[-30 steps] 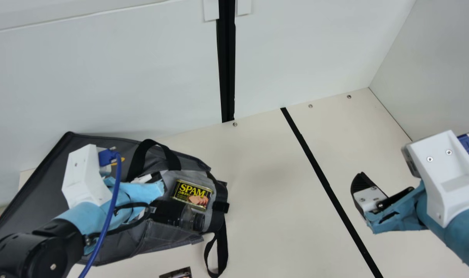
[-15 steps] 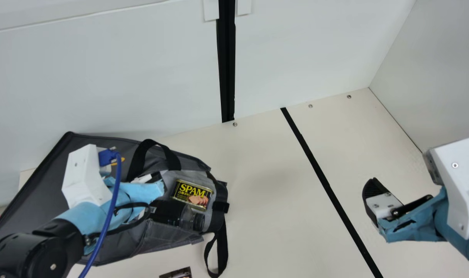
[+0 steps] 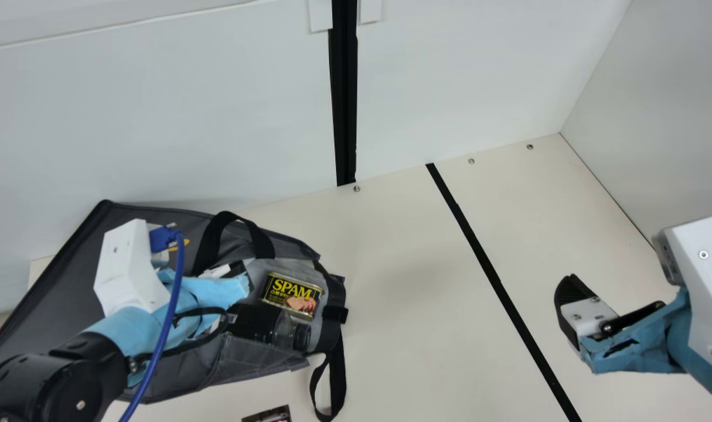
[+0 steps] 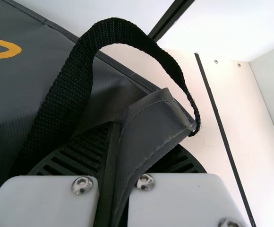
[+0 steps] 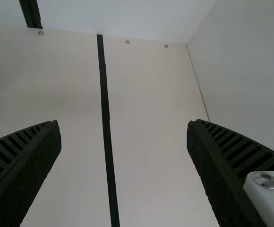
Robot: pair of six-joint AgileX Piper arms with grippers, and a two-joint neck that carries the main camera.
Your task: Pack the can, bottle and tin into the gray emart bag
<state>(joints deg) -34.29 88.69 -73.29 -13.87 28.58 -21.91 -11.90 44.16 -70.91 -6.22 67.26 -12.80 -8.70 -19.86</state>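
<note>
your tin [image 3: 292,296] lies in the gray emart bag's [image 3: 115,258] mouth, label up, black and gold with yellow lettering, its long axis slanting gently down to the main view's right. just beside it your dark bottle [image 3: 262,322] lies on its side, clear at the neck, black cap pointing that same way. your left gripper [image 3: 224,290] is clamped on a fold of the bag's gray edge, by the black strap [image 4: 64,101]; your right gripper [image 3: 584,316], well apart, is spread wide, holding nothing
</note>
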